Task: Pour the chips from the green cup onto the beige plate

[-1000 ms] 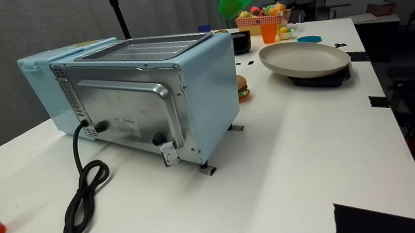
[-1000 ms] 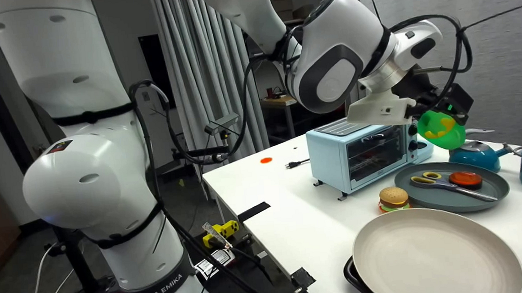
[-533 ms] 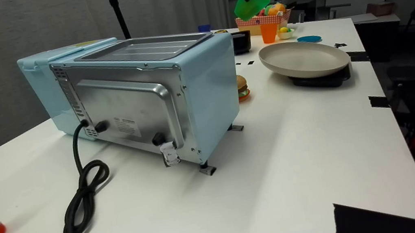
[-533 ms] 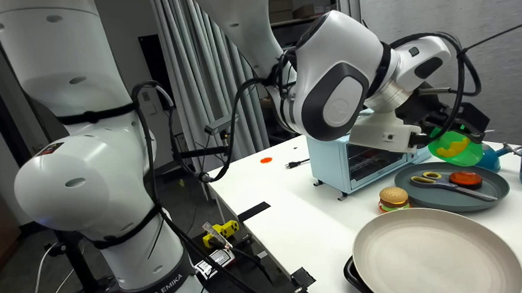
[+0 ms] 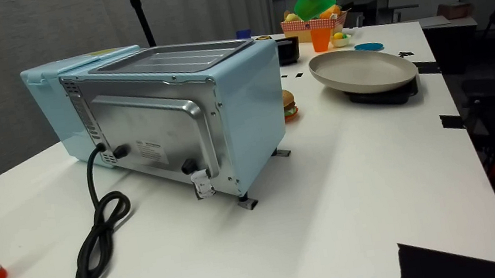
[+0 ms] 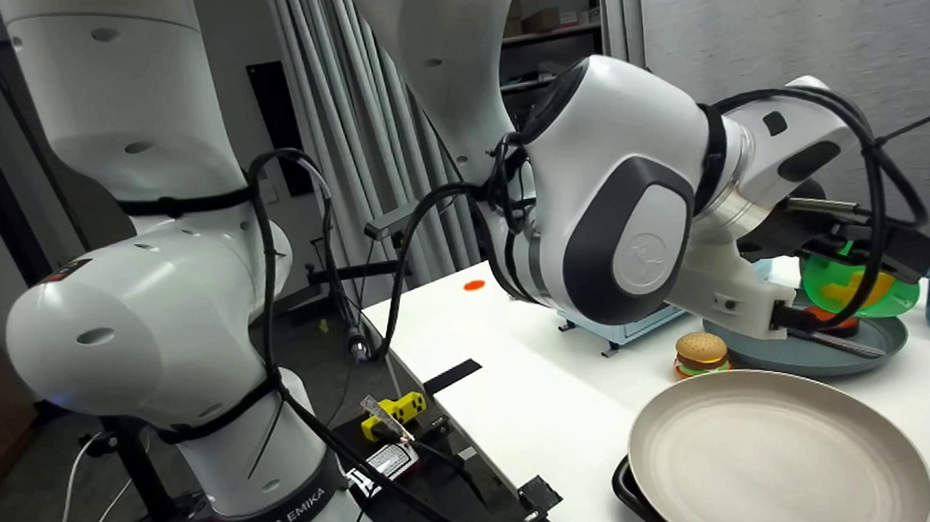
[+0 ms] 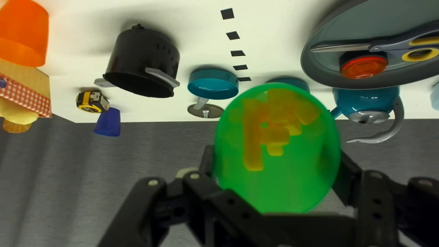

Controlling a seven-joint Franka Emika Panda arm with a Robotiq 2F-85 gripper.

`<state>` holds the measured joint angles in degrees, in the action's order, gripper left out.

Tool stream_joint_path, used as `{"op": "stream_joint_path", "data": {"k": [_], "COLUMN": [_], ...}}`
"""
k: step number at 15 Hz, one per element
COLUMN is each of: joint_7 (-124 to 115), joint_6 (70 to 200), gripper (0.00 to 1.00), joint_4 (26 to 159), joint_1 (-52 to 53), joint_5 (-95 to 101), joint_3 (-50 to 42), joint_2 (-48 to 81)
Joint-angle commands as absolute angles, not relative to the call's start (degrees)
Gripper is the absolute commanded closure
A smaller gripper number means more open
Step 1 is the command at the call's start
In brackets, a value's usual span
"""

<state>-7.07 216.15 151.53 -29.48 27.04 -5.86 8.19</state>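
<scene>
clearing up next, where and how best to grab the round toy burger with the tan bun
Likely the sides of the toy burger, from above: it sits level, rounded top uppermost, and the round grey tray nearby may hinder a sideways approach.

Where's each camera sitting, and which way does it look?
Wrist view: behind the claw, looking past the green cup to the curtain, picture upside down; only the claw shows.
An exterior view: near the beige plate, looking over it toward the burger; most of the arm shows.
An exterior view: behind the oven, looking past it to the beige plate; claw and some arm show.
Both exterior views share the beige plate, burger and green cup, from roughly opposite ends.
</scene>
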Motion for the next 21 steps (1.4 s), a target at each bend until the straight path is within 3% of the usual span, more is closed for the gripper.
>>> {"op": "stream_joint_path", "data": {"k": [1,21], "joint_7": [-10.5,-12.4], "joint_6": [221.2,244.2], "gripper": [0.47,0.47], "joint_4": [150.0,149.2], "joint_1": [-31.3,-26.9], "joint_5": [32.1,37.0], "joint_3": [-5.4,-11.4], "joint_2": [10.8,15.0]}}
